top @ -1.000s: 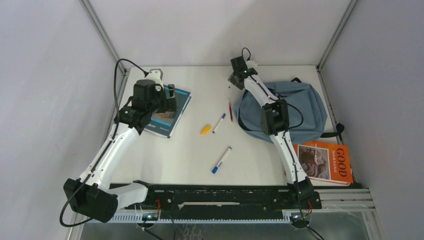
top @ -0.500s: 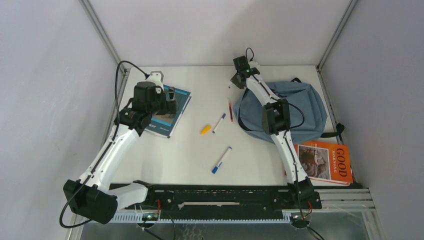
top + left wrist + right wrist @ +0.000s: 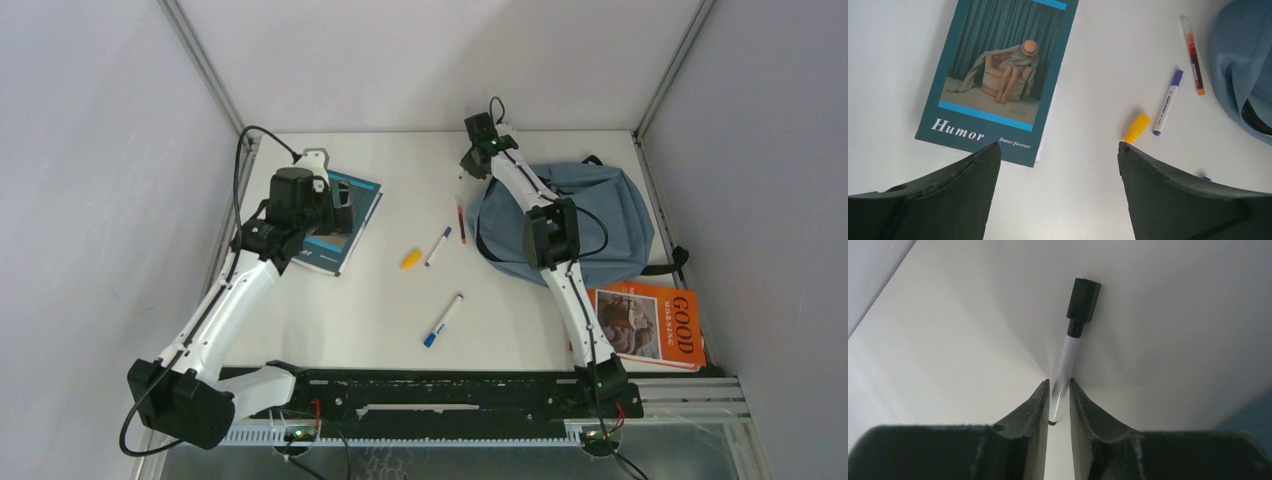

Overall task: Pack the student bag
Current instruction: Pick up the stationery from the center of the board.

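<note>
The student bag [image 3: 612,205] lies toward the far right corner of the tabletop [image 3: 330,310], its mouth a dark slit (contents hidden). Just off the bag's far left edge, the right gripper [image 3: 1058,407] pinches a black-capped marker [image 3: 1067,352]. The left gripper [image 3: 1058,155] hangs wide open over a teal book [image 3: 998,75] near the far left corner.

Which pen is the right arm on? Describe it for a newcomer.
Find the student bag at right. Just off its far-left corner, a white pen lies between the right gripper's jaws. Only it has a black cap; the orange pen and purple-capped marker don't.
</note>
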You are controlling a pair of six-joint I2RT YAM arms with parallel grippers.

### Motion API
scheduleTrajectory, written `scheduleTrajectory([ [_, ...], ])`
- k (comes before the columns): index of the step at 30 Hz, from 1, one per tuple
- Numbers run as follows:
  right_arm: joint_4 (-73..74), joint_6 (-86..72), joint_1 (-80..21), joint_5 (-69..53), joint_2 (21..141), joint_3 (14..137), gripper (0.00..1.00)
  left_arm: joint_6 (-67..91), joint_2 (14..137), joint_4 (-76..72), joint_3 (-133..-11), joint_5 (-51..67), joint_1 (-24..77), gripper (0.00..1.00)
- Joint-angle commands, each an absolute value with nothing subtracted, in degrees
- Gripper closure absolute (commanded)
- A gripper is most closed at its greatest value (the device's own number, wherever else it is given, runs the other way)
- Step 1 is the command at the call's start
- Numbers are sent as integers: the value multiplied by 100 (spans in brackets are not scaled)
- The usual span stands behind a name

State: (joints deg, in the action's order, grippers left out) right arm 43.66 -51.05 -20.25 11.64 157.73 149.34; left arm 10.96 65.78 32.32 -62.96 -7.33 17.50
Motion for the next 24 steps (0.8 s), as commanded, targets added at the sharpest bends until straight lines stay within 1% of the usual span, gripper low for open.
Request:
scheduleTrajectory([
  [1, 4575, -4971, -2100, 1108, 15829, 15145, 73, 958, 6350, 3086, -6165, -720, 1745, 9],
  [3, 4632, -4934, -2121, 1107, 15789, 15081, 75, 958, 6345, 3085, -6162, -708, 1745, 9],
  [6, 4666, -4893, -2132, 1071, 15679, 14833, 81, 962, 6319, 3085, -6161, -686, 1745, 9],
  [11, 4650, -4605, -2283, 990, 15433, 14430, 96, 1021, 6301, 3086, -6127, -589, 1741, 9],
  [13, 4570, -4462, -2367, 764, 15325, 14243, 99, 1068, 6302, 3085, -6109, -530, 1745, 9],
  [19, 4091, -3768, -2624, -326, 14690, 13510, 100, 1204, 6245, 3082, -6090, -415, 1748, 9],
  [24, 4006, -3334, -2744, -811, 14061, 13223, 100, 1336, 6223, 3040, -6109, -314, 1741, 10],
])
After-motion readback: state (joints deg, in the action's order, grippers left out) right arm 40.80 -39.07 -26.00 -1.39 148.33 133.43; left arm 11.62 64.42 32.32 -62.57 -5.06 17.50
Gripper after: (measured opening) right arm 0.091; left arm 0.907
